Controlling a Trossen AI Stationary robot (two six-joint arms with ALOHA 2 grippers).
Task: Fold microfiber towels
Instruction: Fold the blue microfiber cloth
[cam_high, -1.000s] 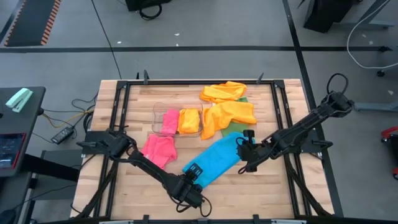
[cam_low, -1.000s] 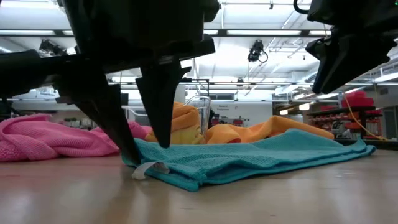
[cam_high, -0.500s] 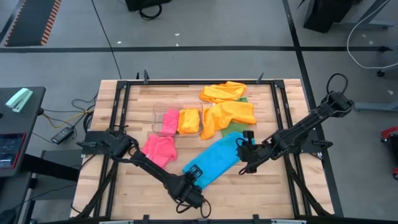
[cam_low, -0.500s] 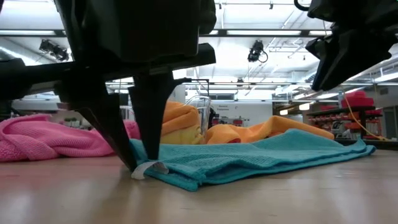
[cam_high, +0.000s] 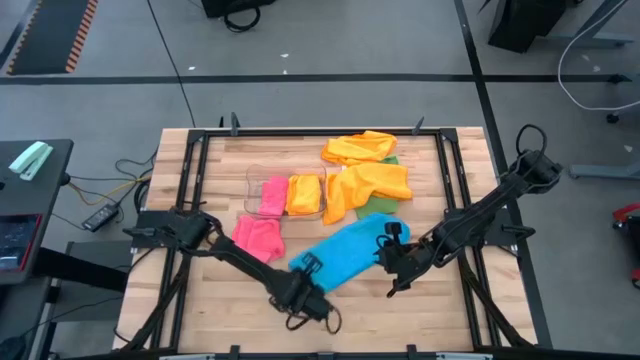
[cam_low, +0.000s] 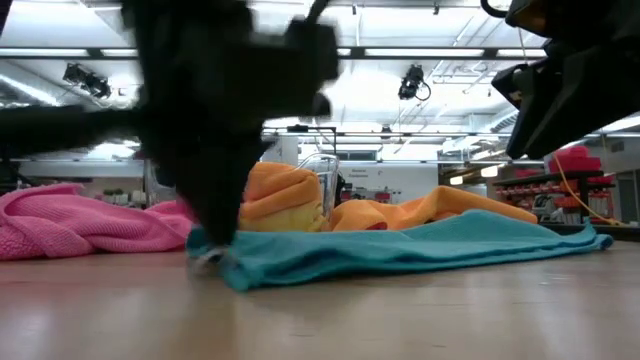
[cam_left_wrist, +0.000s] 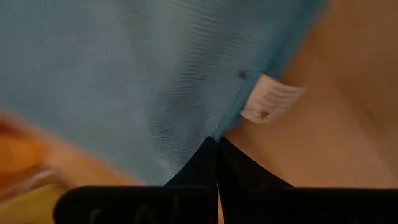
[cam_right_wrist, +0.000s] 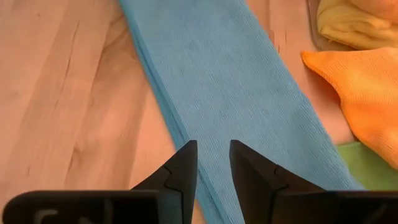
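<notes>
From above, the left gripper (cam_high: 303, 283) reached low across the table (cam_high: 220, 300) to the blue towel (cam_high: 345, 252), its jaws pinched shut on the near corner. In the low view, the towel lay flat. The right gripper (cam_right_wrist: 209, 163) hovered over the towel's far end, jaws slightly apart, holding nothing.

A wooden table (cam_high: 210, 300) is covered with a blue towel (cam_high: 345, 255), pink towel (cam_high: 257, 238), orange towels (cam_high: 368, 185) and a clear bin (cam_high: 284, 195).
</notes>
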